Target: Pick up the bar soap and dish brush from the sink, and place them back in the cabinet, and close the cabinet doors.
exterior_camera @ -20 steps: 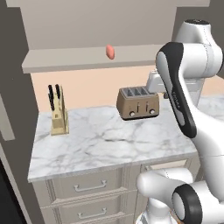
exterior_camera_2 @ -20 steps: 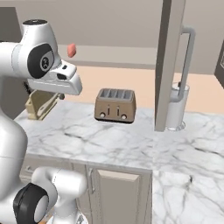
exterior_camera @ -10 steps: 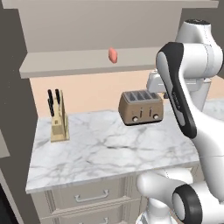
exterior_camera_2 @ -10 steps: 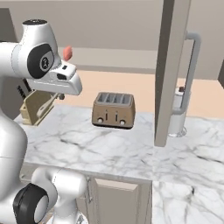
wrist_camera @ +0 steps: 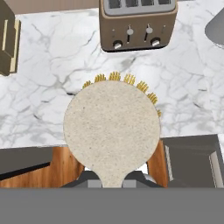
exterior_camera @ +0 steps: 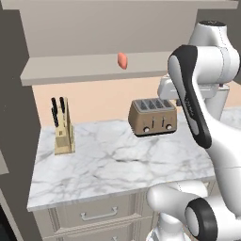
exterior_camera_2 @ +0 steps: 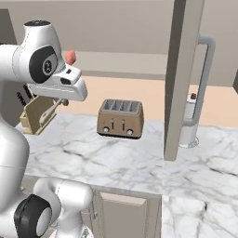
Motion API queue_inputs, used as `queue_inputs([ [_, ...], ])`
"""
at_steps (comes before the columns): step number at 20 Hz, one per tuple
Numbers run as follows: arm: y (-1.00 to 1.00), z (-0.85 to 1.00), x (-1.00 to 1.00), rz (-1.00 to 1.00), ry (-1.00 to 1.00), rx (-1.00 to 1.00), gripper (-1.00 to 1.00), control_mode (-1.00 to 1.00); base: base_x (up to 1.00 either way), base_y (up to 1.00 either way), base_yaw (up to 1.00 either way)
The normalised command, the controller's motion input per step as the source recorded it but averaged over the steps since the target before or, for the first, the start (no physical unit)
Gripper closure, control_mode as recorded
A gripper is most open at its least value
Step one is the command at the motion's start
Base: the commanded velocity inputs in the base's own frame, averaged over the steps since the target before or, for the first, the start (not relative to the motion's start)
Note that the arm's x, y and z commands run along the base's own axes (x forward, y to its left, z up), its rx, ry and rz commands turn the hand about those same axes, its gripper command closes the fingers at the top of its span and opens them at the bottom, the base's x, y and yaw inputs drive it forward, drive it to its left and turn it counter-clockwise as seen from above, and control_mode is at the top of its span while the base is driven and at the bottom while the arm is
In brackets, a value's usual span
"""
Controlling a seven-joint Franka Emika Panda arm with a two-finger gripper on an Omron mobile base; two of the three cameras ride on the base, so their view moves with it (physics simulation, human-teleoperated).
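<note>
Salmon-orange soap [exterior_camera: 122, 60] sits on the cabinet [exterior_camera: 108, 42] shelf, and the gripper [wrist_camera: 113, 180] has its jaws pinching the brush [wrist_camera: 111, 129] above the marble counter [exterior_camera: 113, 160].

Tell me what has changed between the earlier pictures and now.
Nothing was taken or let go. The whole scene slid down in both base views, so the base drove, not the things. Unchanged: the salmon-orange bar soap on the greige cabinet shelf, the bronze four-slot toaster and wooden knife block on the marble counter. The fingers are shut on the cream round-headed dish brush.
</note>
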Motion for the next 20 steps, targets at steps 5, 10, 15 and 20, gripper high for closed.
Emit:
queue_inputs([
  [5, 0.0, 0.0, 0.0, 0.0, 0.0, 0.0, 1.0, 1.0, 0.3, 0.0, 0.0],
  [10, 0.0, 0.02, 0.02, 0.0, 0.0, 0.0, 1.0, -1.0, 0.18, 0.0, 0.0],
  [15, 0.0, 0.23, 0.12, 0.0, -0.03, 0.0, 1.0, -1.0, 0.0, 0.0, 0.0],
  [20, 0.0, 0.34, 0.19, 0.0, -0.06, 0.0, 1.0, -1.0, 0.0, 0.0, 0.0],
])
